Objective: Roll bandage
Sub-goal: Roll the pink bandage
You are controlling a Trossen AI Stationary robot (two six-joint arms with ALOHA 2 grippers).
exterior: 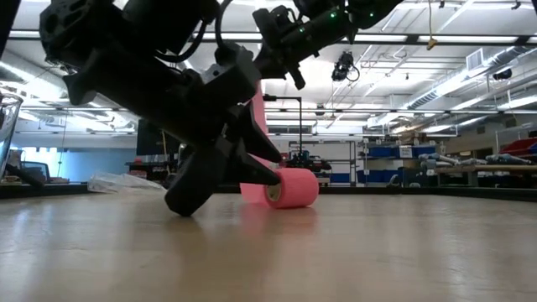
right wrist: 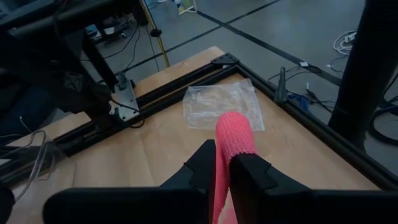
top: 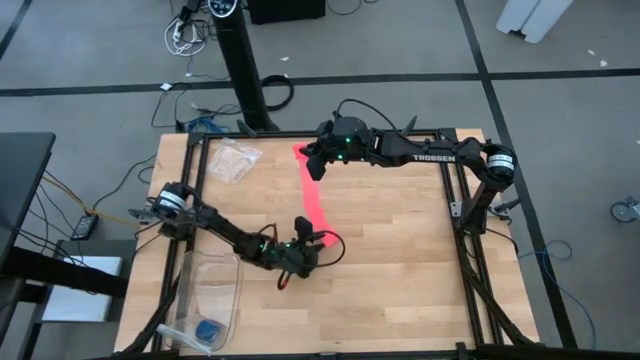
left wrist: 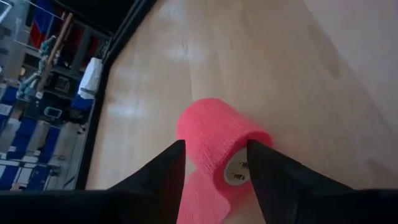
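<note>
Lying across the wooden surface (top: 400, 260): the bandage (top: 314, 196), partly rolled. Straddling the rolled end with spread fingers, seemingly touching its sides: the left pincer (left wrist: 214, 163). Pinching the far loose end, raised above the surface: the right pincer (right wrist: 222, 167).

Left gripper (top: 305, 240) sits low at the table's near middle, fingers apart; right gripper (top: 313, 165) reaches far-side, fingers pinched together.
</note>
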